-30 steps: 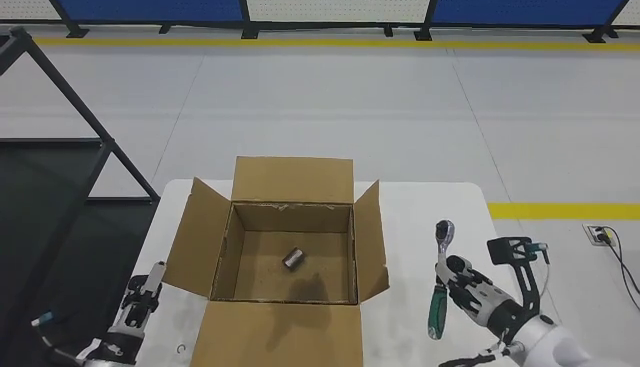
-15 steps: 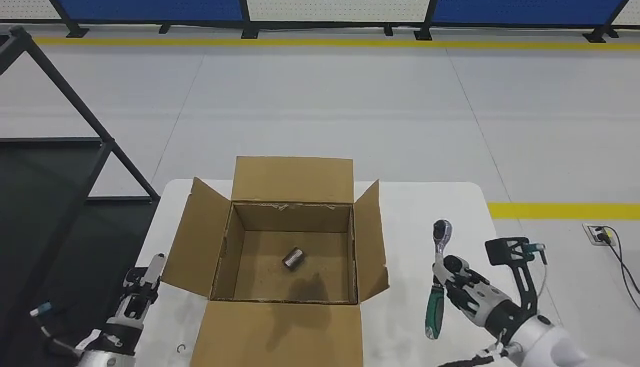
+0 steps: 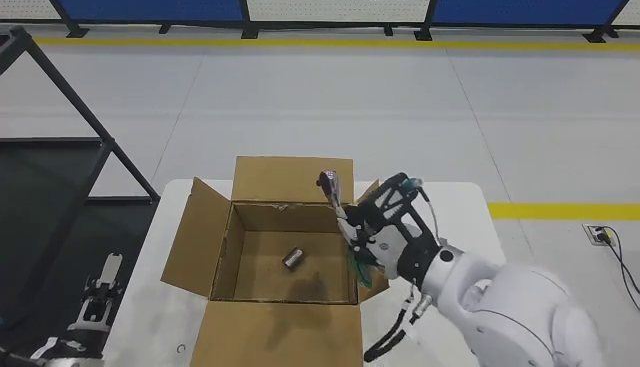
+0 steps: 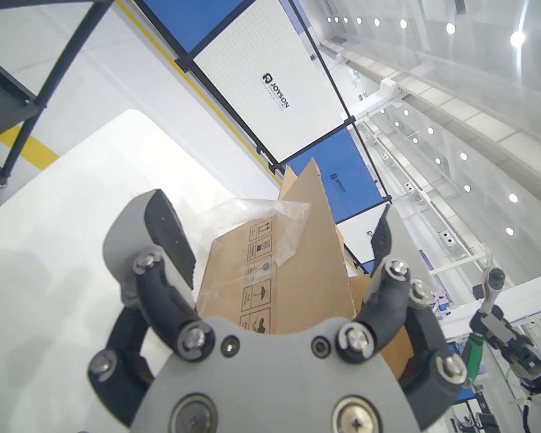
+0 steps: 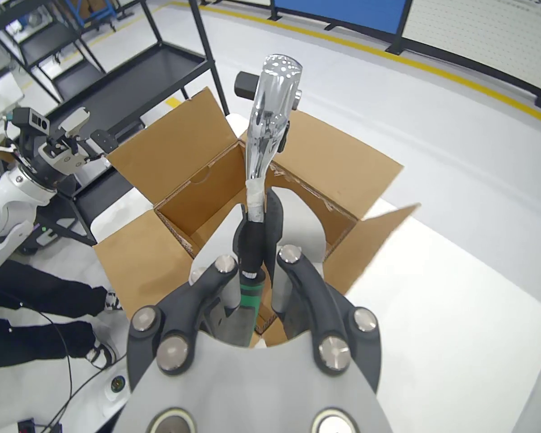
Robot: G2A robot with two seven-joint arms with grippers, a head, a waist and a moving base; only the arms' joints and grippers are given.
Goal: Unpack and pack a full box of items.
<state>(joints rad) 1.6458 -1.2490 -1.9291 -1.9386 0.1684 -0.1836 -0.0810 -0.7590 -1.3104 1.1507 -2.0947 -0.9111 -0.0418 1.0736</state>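
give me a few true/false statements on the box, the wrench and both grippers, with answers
1. The right gripper is shut on a ratchet wrench. True.
2. The cardboard box is closed. False: its flaps stand open.
3. The cardboard box has nothing inside. False: a small dark cylinder lies on its floor.
4. The left gripper holds nothing, its jaws apart. True.
5. The ratchet wrench lies flat on the table. False: it is held in the air at the box's right side.
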